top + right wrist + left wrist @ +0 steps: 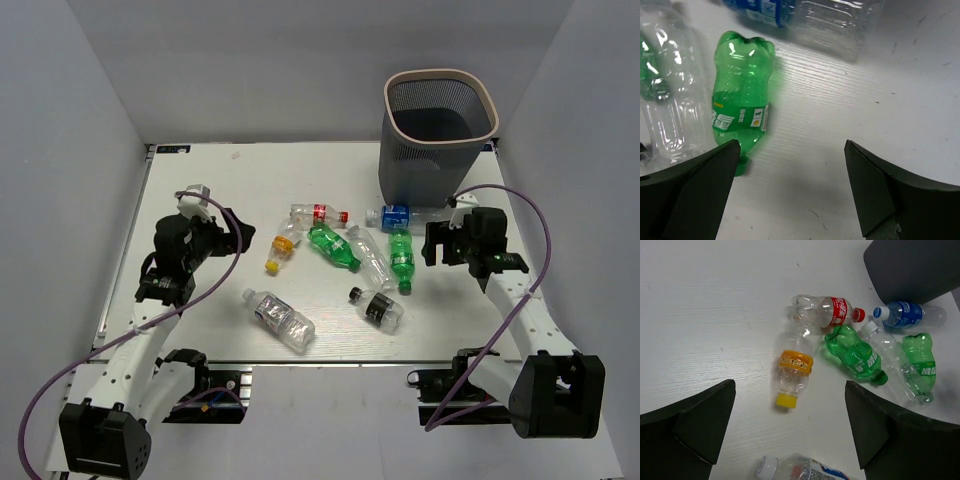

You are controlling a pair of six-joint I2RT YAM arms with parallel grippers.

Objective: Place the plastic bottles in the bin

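Observation:
Several plastic bottles lie mid-table. There is a red-label one (pixel 318 213), a blue-label one (pixel 395 216) by the bin's foot, a yellow-cap one (pixel 281 250), two green ones (pixel 333 246) (pixel 401 258), a clear one (pixel 368 255), a black-cap one (pixel 378 307) and a white-cap one (pixel 280 317). The dark mesh bin (pixel 438 150) stands upright at the back right. My left gripper (pixel 235 232) is open and empty above the table left of the yellow-cap bottle (pixel 795 367). My right gripper (pixel 432 245) is open and empty, just right of the green bottle (pixel 742 100).
Grey walls enclose the table on the left, back and right. The bin's side (pixel 910 265) shows at the top right of the left wrist view. Purple cables loop from both arms. Bare tabletop lies under the right gripper (pixel 790 185).

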